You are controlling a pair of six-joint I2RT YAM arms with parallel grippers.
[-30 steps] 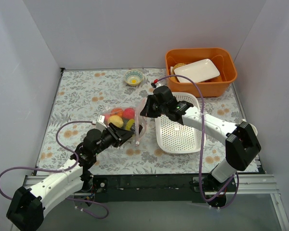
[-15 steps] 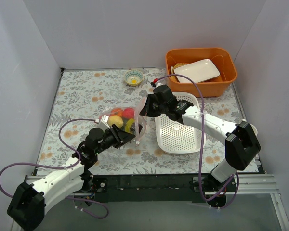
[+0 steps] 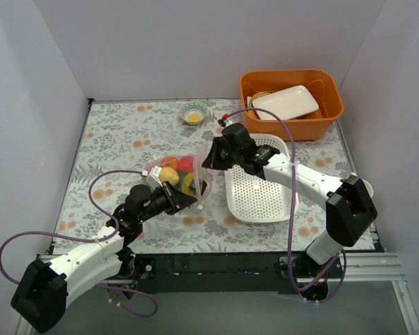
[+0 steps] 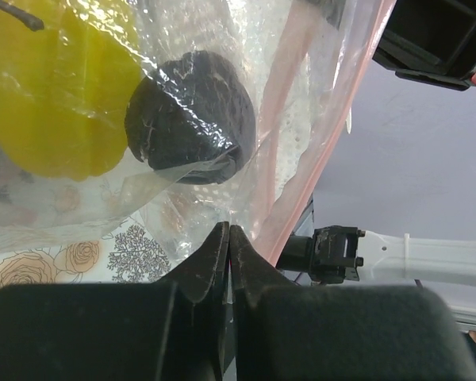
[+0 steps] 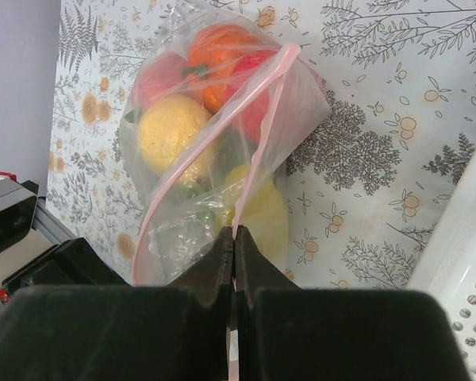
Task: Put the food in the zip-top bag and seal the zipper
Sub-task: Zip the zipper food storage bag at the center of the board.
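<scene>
The clear zip-top bag (image 3: 178,174) lies mid-table with the toy fruits inside: orange (image 5: 222,49), red (image 5: 160,75), two yellow (image 5: 168,136) and the dark avocado (image 4: 192,117). Its pink zipper strip (image 5: 266,119) runs along the mouth, which gapes open. My right gripper (image 3: 208,159) is shut on the zipper strip at the mouth's far end (image 5: 233,232). My left gripper (image 3: 193,200) is shut on the bag's plastic near the mouth's near end (image 4: 229,230).
A white perforated basket (image 3: 260,188) lies just right of the bag. An orange bin (image 3: 290,105) with a white plate stands at the back right. A small bowl (image 3: 194,112) sits at the back centre.
My left arm has sunk slightly and just closed its jaws on the bag's edge. The right gripper has barely moved.
</scene>
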